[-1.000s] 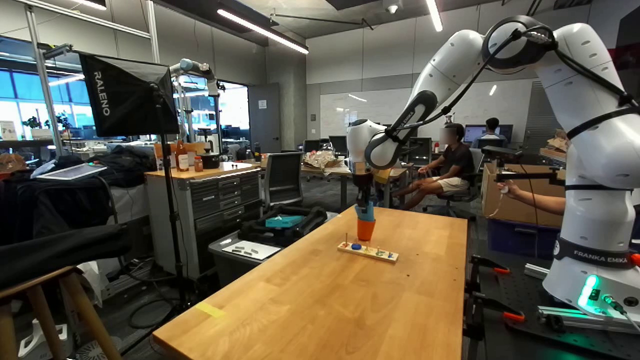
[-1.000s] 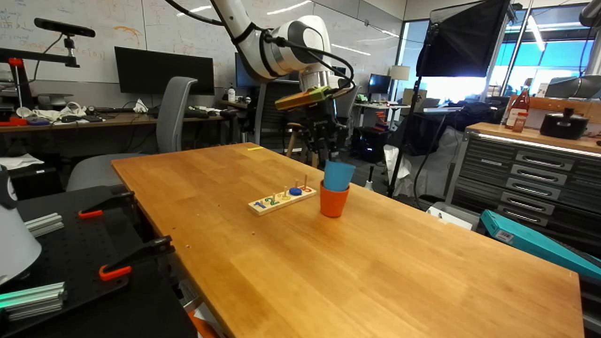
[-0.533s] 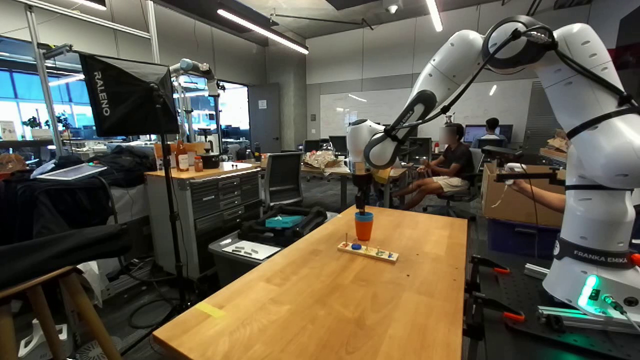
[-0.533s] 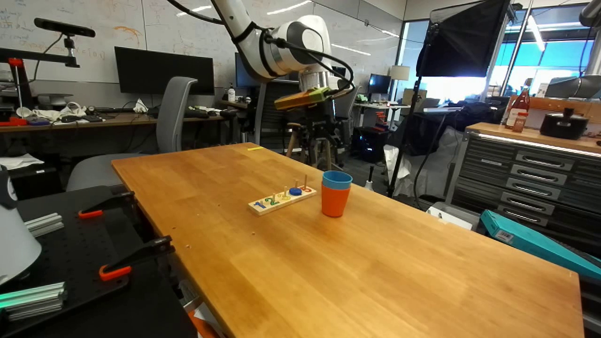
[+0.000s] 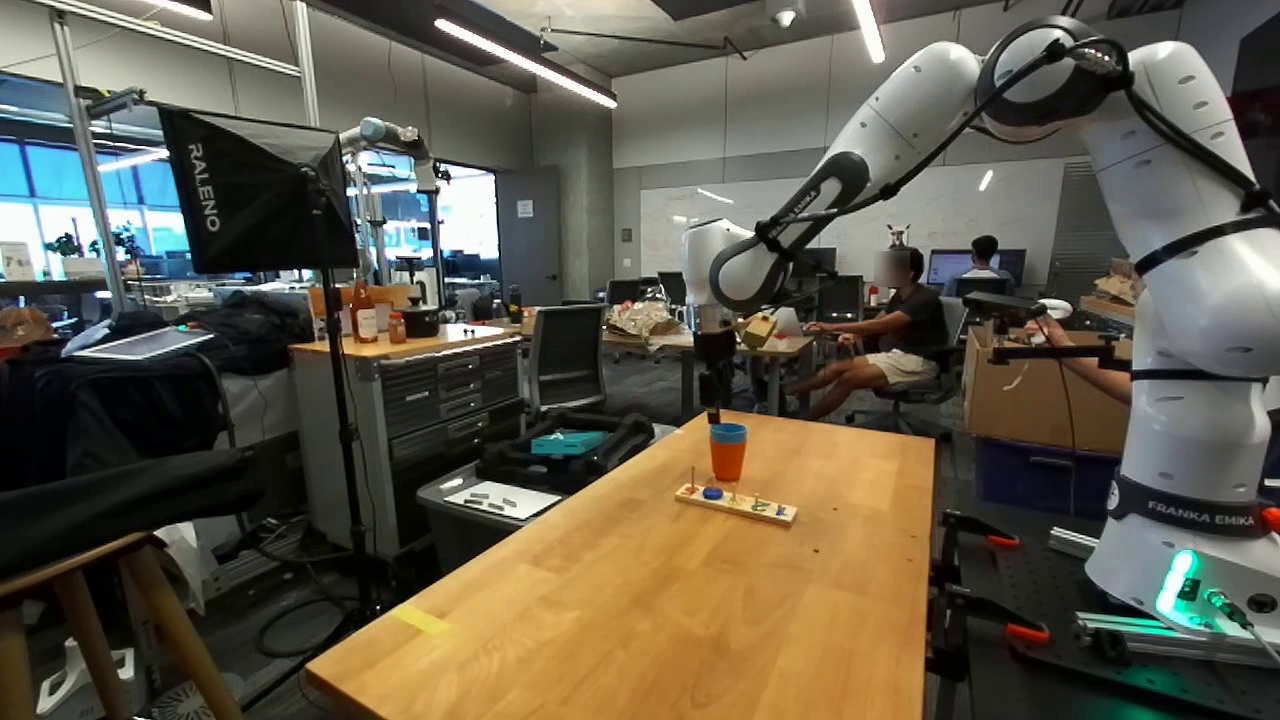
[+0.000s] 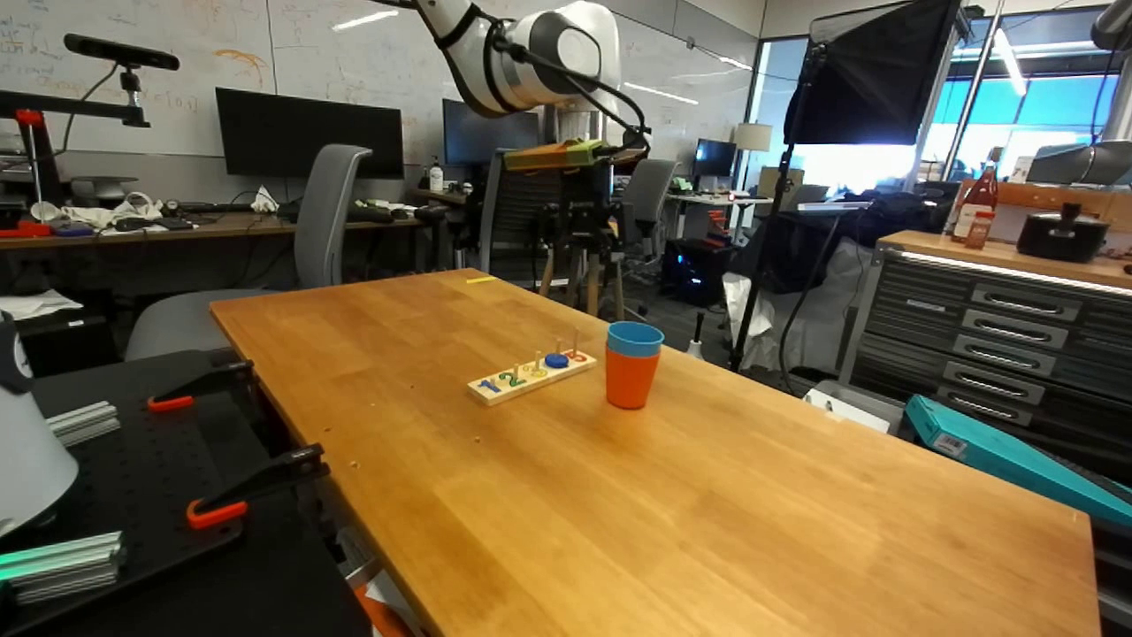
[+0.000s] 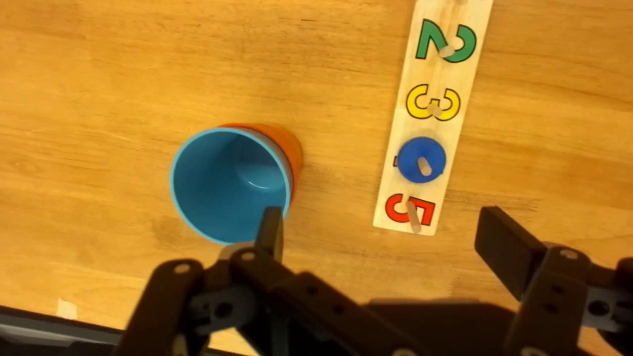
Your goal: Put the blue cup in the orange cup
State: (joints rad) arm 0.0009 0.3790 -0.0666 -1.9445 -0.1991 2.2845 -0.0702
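Note:
The blue cup (image 6: 635,334) sits upright, nested inside the orange cup (image 6: 630,382), with only a blue band showing above the orange rim. Both stand on the wooden table. From above, in the wrist view, I look into the hollow blue cup (image 7: 225,190); a sliver of the orange cup (image 7: 292,153) shows along its side. My gripper (image 7: 383,230) is wide open with nothing between its fingers. Its left finger (image 7: 270,230) overlaps the blue rim in that view. In an exterior view the gripper (image 5: 714,412) hangs just above and beside the nested cups, apart from them.
A wooden number board with pegs (image 6: 531,379) lies beside the cups, with a blue disc (image 7: 421,159) on one peg. The table edge (image 5: 560,515) runs close to the cups. A bin and a black case (image 5: 565,450) stand beyond that edge.
The blue cup, earlier sticking up high and tilted in the orange cup, has dropped down into it. My gripper has let go, opened, and moved up and away from the cups.

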